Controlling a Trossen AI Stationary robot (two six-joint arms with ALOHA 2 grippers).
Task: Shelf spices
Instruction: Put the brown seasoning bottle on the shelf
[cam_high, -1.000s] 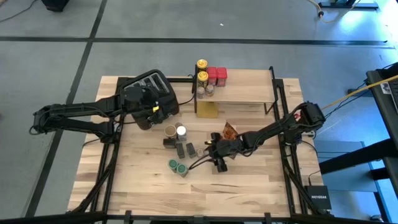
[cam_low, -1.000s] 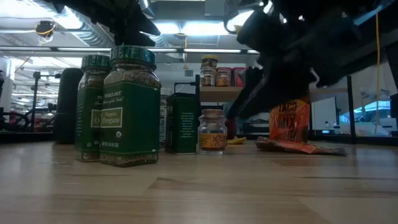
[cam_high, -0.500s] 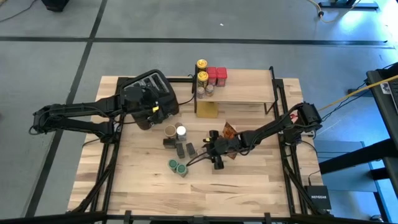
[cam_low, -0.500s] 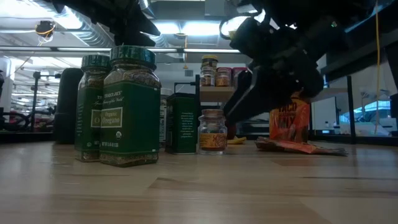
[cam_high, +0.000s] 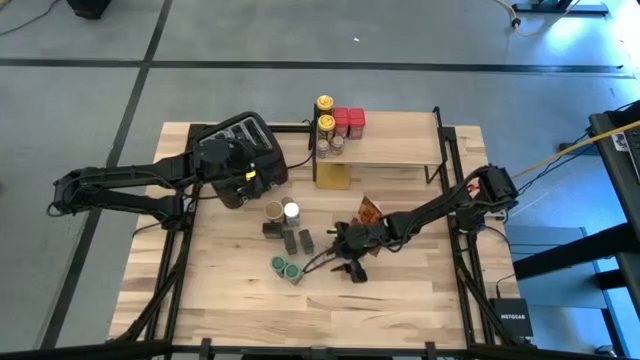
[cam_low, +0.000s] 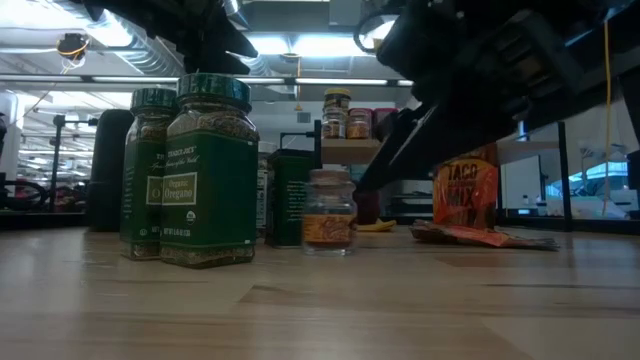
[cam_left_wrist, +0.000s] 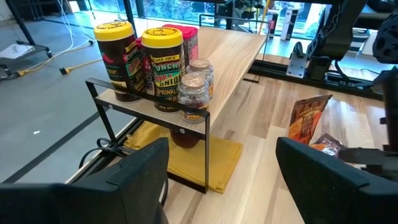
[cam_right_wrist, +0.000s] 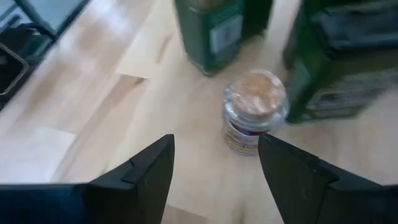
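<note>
A small glass jar with a tan lid (cam_right_wrist: 255, 111) (cam_low: 328, 210) stands upright on the table just beyond my right gripper (cam_right_wrist: 214, 165) (cam_high: 340, 247). That gripper is open and slants down at the jar, its fingers short of it. Two green-lidded jars (cam_low: 195, 170) (cam_high: 286, 268) and dark green tins (cam_high: 297, 240) stand next to the jar. The shelf (cam_high: 390, 150) (cam_left_wrist: 230, 56) carries yellow-lidded jars (cam_left_wrist: 161, 59), red-lidded jars (cam_high: 349, 122) and two small glass jars (cam_left_wrist: 194, 87). My left gripper (cam_left_wrist: 221, 174) hangs open above the toaster (cam_high: 240, 135).
Orange-brown foil packets (cam_high: 370, 211) (cam_low: 465, 190) lie right of the jar. Two more jars (cam_high: 282, 210) stand near the toaster. A yellow cloth (cam_left_wrist: 217, 158) lies under the shelf. Bare table stretches along the near edge and to the right.
My right gripper has tipped and turned at the wrist, shifting a little toward the near edge; its fingers stay apart. In the low view the small tan-lidded jar now stands a little farther left and nearer, still upright.
</note>
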